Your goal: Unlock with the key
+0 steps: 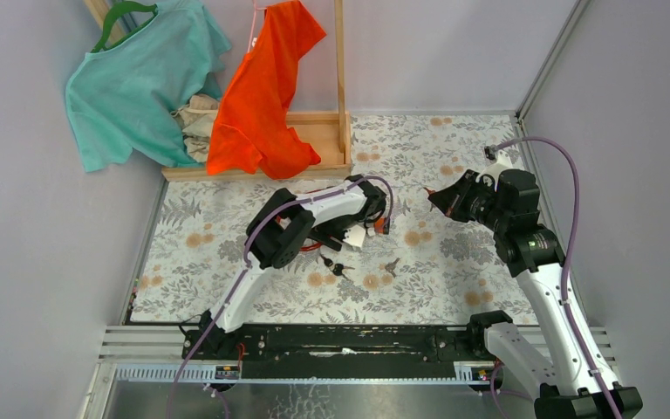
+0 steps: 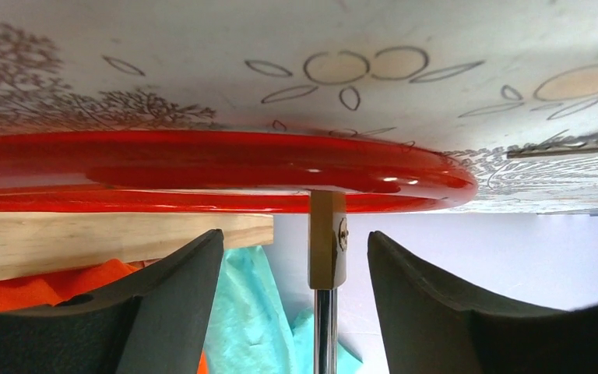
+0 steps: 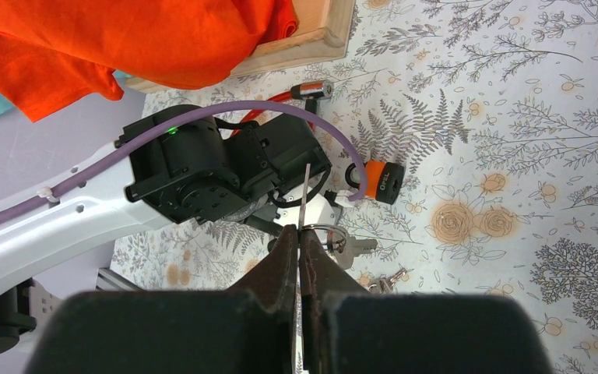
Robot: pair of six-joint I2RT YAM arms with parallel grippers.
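An orange and black padlock (image 3: 381,181) lies on the floral table next to my left gripper (image 1: 375,212); it also shows in the top view (image 1: 385,225). My right gripper (image 3: 300,234) is shut on a thin key (image 3: 306,195), seen edge-on. A ring with a second key (image 3: 349,248) hangs beside it. The key is held in the air right of the padlock (image 1: 436,199). My left gripper (image 2: 292,241) is open. A metal rod with a tan block (image 2: 327,249) stands between its jaws without touching them. A red cable (image 2: 202,167) runs across above.
A silver and black lock barrel (image 3: 311,90) sits on a red cable near the wooden rack base (image 1: 314,144). Orange (image 1: 270,87) and teal (image 1: 140,78) garments hang at the back left. Loose keys lie on the table (image 1: 340,268) (image 1: 391,264).
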